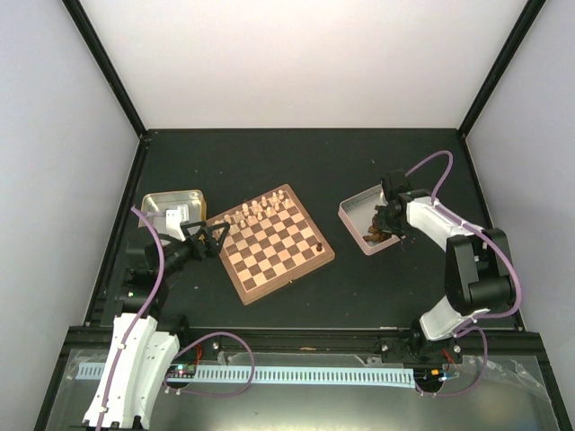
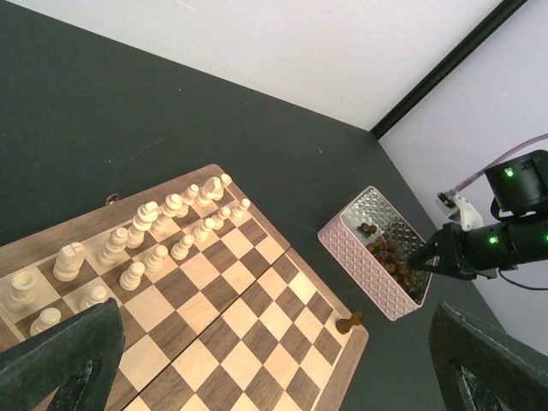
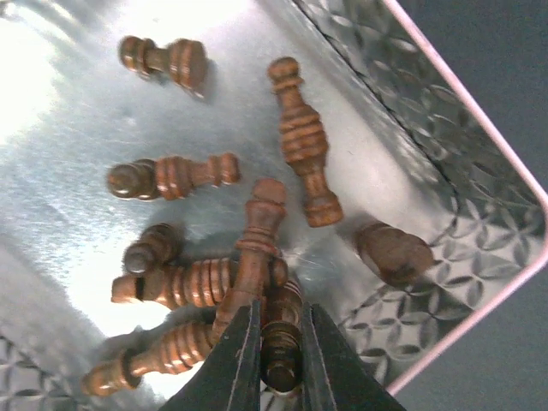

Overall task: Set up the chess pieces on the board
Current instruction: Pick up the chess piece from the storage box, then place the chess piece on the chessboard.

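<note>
Fingers [image 3: 242,364] of your right gripper [image 3: 281,364] are pinched on one dark piece [image 3: 281,342], gripped across its ribbed body where it lies in the heap. Around it lie the other dark chessmen [image 3: 304,141], all on their sides, some crossing one another; one long piece leans over the held one's upper end. All this sits inside the pinkish tin [image 1: 352,215], just right of the board [image 1: 280,258] and not touching it. Your left gripper [image 1: 218,239] hovers over the board's left corner with its fingers [image 2: 73,360] wide apart, holding nothing. Cream chessmen [image 1: 260,209] stand upright in two rows along the board's far-left edge. A lone dark piece [image 1: 321,245] stands at the board's right corner. The gold-sided tin [image 1: 171,199] sits left of the board, behind the left gripper. Only the right wrist view shows the grip itself; the top view hides it under the arm. The left wrist view shows the right gripper reaching into the tin.
</note>
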You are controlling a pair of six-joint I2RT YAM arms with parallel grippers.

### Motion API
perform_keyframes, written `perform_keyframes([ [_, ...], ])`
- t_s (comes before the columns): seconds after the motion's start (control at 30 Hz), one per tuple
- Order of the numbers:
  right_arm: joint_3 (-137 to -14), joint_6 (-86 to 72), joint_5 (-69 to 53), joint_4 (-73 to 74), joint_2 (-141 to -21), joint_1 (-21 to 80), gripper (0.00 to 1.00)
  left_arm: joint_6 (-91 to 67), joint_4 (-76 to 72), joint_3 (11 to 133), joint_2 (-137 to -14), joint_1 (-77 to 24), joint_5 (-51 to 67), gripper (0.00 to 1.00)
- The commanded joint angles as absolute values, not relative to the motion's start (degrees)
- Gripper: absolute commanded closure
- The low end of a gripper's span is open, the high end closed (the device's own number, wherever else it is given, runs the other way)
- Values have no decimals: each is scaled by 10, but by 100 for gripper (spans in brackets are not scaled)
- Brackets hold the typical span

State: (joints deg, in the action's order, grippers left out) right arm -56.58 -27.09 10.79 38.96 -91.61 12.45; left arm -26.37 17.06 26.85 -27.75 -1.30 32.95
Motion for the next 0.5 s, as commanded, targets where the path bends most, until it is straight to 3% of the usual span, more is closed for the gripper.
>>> perform_keyframes([
  [0.0, -562, -258, 55, 323, -877, 123, 94, -264, 163, 275, -278, -17, 325, 1],
  [0.17, -568, -262, -18, 288, -813, 123, 95, -266, 161, 277, -279, -17, 327, 1],
  [0.47, -563, -305, -222, 260, -802, 149, 95, -281, 155, 276, -280, -17, 343, 1],
])
